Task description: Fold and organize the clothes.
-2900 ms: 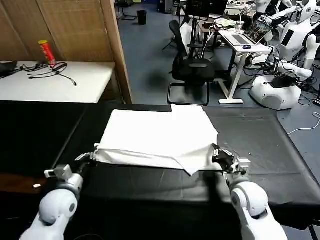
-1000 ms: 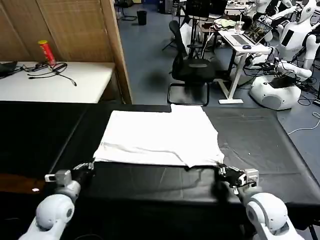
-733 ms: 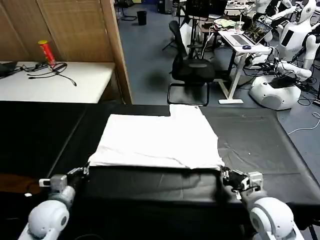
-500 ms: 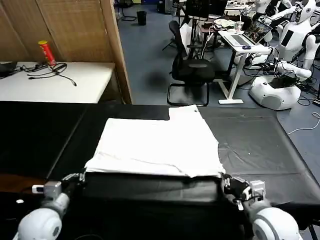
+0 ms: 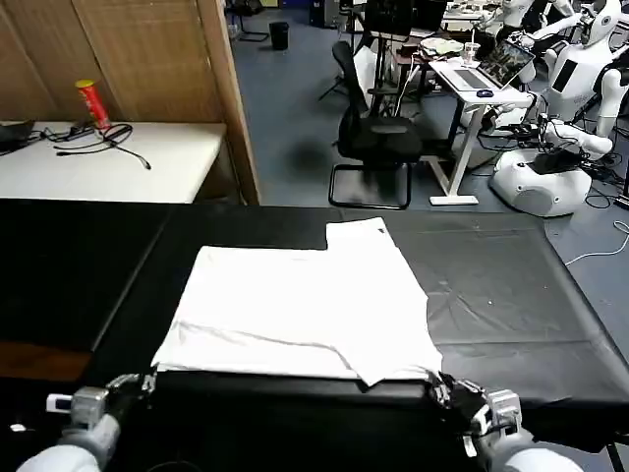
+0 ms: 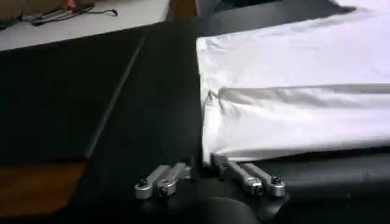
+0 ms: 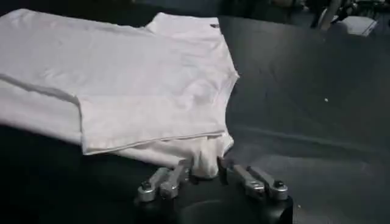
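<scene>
1. T-shirt [image 5: 300, 310]: white, folded, flat on the black table [image 5: 511, 285], roughly centred left to right, near edge close to the table's near edge.
2. Far right part: a narrower flap reaching farther back than the rest, small dark mark at its far edge.
3. Near side: a folded-over layer forming a long crease from left to right, seen in the left wrist view on the T-shirt [image 6: 292, 91]; a second overlapped panel toward the near right, seen in the right wrist view on the T-shirt [image 7: 128, 85].
4. Left hand [image 5: 128, 385]: low at the table's near edge, just beside the T-shirt's near left corner; in the left wrist view, left hand [image 6: 204, 171] with fingers spread apart, one finger [image 6: 247, 178] touching or just under the cloth's edge, which of the two cannot be told; nothing clenched.
5. Right hand [image 5: 454, 398]: at the near edge by the T-shirt's near right corner; in the right wrist view, right hand [image 7: 206, 171] with fingers parted and the corner of the cloth lying between them, not pinched as far as can be seen.
6. Background: white side table [image 5: 108, 162] far left with a red can [image 5: 92, 103] and cables; black office chair [image 5: 378, 138] beyond the table.
</scene>
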Robot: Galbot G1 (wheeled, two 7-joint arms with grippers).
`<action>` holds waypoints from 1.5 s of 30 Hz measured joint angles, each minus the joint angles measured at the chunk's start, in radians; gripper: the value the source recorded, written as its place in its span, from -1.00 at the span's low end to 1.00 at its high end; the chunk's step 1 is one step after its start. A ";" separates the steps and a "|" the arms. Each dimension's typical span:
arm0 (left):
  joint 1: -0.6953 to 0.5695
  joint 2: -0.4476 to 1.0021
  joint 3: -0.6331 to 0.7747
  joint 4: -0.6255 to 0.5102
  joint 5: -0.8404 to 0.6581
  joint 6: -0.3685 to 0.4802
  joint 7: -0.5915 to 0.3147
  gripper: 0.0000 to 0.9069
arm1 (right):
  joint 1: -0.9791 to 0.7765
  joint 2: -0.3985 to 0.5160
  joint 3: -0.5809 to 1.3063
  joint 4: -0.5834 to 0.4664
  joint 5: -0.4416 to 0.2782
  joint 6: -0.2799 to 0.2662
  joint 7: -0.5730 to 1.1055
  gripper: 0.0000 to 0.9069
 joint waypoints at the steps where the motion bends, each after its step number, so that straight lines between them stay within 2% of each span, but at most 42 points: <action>1: 0.007 -0.001 -0.007 -0.008 -0.003 0.007 0.000 0.94 | 0.010 -0.004 0.010 0.001 0.026 0.000 0.004 0.94; 6: -0.004 0.016 -0.043 -0.062 -0.109 -0.024 -0.032 0.94 | 0.147 -0.031 0.017 -0.027 0.080 0.000 -0.014 0.94; 9: -0.084 0.027 -0.038 -0.069 -0.171 -0.031 -0.046 0.94 | 0.291 -0.046 -0.011 -0.109 0.081 0.026 -0.031 0.94; 12: -0.218 0.029 -0.001 -0.032 -0.235 -0.027 -0.060 0.94 | 0.443 -0.043 -0.059 -0.219 0.084 0.052 -0.022 0.94; 20: -0.629 0.054 0.182 0.228 -0.314 -0.014 -0.058 0.94 | 0.801 -0.007 -0.237 -0.522 0.084 0.074 0.026 0.94; 29: -0.953 0.035 0.401 0.543 -0.312 -0.009 0.017 0.94 | 1.050 0.057 -0.349 -0.851 0.097 0.069 0.029 0.94; 34: -1.066 0.025 0.478 0.690 -0.305 0.010 0.042 0.94 | 1.146 0.097 -0.383 -1.005 0.101 0.068 0.012 0.94; 38: -1.124 0.018 0.519 0.778 -0.290 0.024 0.054 0.94 | 1.205 0.139 -0.403 -1.114 0.077 0.079 -0.008 0.94; 45: -1.156 0.009 0.540 0.847 -0.278 0.035 0.069 0.94 | 1.284 0.213 -0.416 -1.253 0.019 0.079 -0.016 0.94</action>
